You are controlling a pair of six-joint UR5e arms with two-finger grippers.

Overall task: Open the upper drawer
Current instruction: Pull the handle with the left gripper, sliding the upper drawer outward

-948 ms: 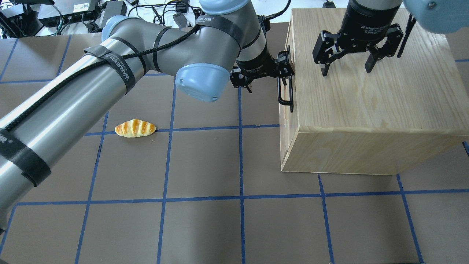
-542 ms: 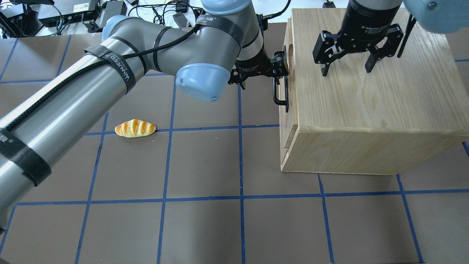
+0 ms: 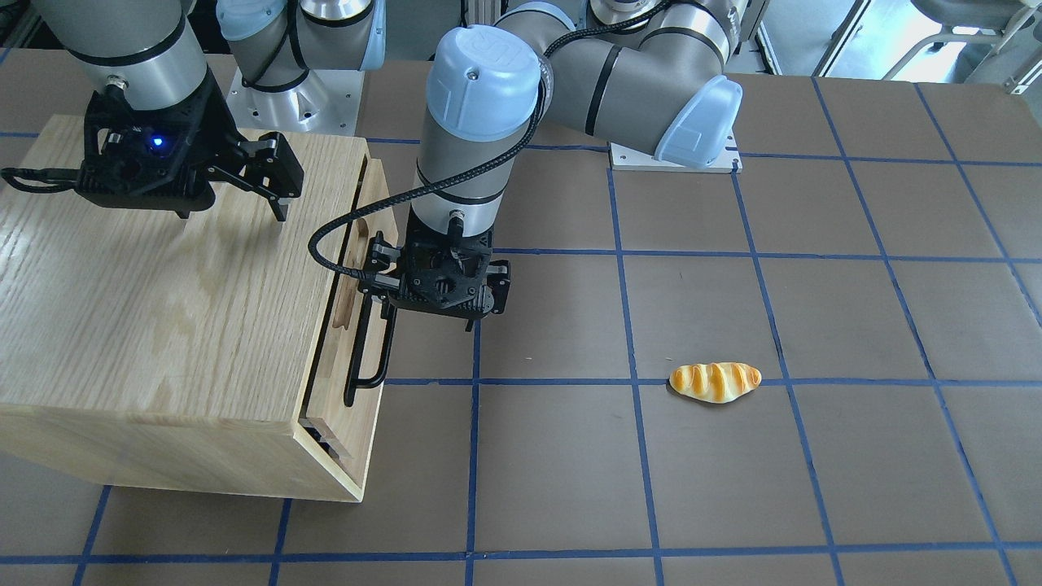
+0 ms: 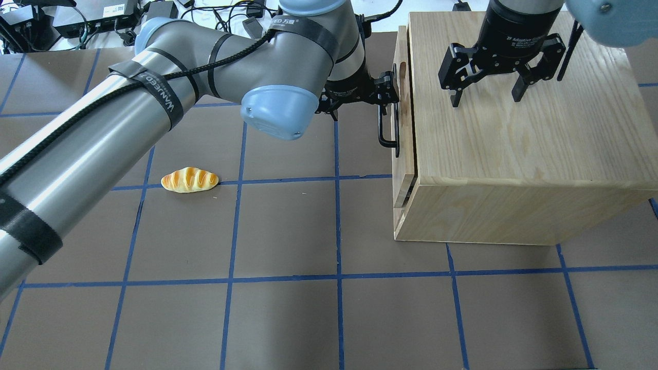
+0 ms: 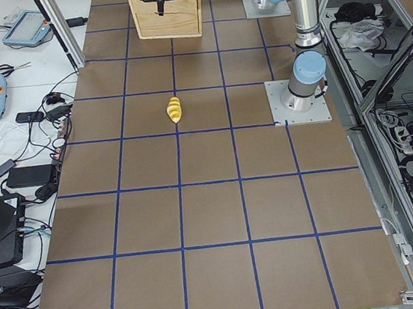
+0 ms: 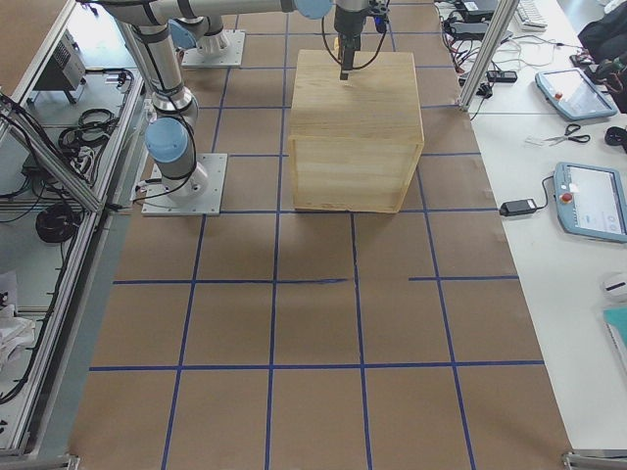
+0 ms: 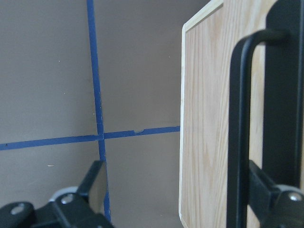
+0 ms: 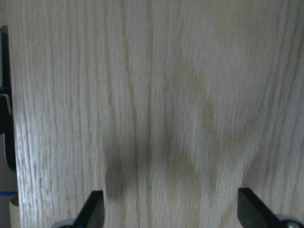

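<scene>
The upper drawer (image 4: 403,123) is a light-oak front panel at the top of the oak cabinet (image 4: 514,154), with a slot cut-out and a long black bar handle (image 4: 385,136). It stands a narrow gap out from the cabinet, which also shows in the front view (image 3: 335,366). My left gripper (image 4: 360,105) points down beside the drawer front. Its jaws are wide apart, with one finger (image 7: 266,190) hooked behind the handle (image 7: 237,118). My right gripper (image 4: 486,97) is open and empty, fingertips down at the cabinet's top (image 8: 156,95).
A toy bread roll (image 4: 189,180) lies on the brown table to the left of the cabinet, apart from both arms. The table carries a blue tape grid. Cables and electronics (image 4: 92,18) lie past the table's far edge.
My left gripper has moved left with the handle, and the upper drawer has slid a little out of the cabinet, opening a narrow gap. The right gripper has not moved.
</scene>
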